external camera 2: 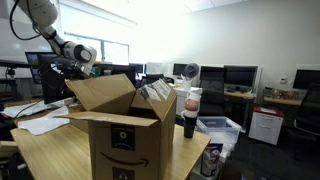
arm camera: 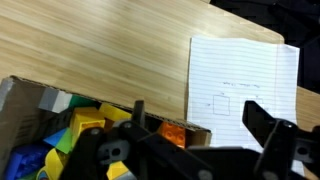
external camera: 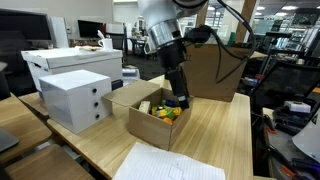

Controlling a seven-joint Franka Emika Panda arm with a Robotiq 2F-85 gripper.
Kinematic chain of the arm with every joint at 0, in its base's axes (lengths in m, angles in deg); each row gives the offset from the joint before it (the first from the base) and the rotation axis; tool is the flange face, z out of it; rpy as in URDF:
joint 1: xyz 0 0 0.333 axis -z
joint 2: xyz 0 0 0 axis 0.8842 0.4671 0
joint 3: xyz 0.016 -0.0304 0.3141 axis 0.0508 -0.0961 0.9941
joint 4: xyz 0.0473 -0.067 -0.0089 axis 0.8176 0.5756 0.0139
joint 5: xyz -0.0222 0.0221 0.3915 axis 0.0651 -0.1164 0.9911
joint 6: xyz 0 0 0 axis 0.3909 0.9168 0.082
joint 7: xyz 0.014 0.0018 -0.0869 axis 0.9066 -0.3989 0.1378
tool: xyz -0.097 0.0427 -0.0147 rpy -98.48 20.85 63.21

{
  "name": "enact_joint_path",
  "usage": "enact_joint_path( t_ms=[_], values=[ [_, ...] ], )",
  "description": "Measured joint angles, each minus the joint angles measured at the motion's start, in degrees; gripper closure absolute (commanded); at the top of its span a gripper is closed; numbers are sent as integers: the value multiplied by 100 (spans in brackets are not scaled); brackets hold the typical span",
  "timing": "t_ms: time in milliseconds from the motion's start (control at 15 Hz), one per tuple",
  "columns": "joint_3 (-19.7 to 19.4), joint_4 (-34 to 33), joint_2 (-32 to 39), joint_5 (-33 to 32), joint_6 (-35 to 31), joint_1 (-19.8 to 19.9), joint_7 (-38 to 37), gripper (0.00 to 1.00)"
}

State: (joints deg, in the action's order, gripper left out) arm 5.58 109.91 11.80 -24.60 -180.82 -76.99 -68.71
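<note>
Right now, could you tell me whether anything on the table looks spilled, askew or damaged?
Nothing stands out. The box stands upright with its flaps open, the toys lie inside it, and the paper lies flat on the table. The open pincer hangs over the box's edge.

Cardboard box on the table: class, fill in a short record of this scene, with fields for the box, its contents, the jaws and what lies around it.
box: cardboard box, flaps open, on wooden table
contents: coloured plastic toys, yellow, blue and orange among them
jaws: open, over the box's edge, holding nothing
beside box: white drawer unit
also on table: lined paper sheet, lying flat near the box
</note>
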Motion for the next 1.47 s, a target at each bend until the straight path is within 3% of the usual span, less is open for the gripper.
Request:
enact_joint_path(
  t_ms=[733, 1267, 1333, 1467],
  values=[
    [-49, -841, 966, 5, -856, -123, -552, 0],
    [-72, -1116, 1542, 5, -1076, -353, -807, 0],
    [-78, -1142, 1589, 3, -1078, -392, -829, 25],
    [-94, -1182, 1647, 1, -1078, -446, -840, 32]
  ],
)
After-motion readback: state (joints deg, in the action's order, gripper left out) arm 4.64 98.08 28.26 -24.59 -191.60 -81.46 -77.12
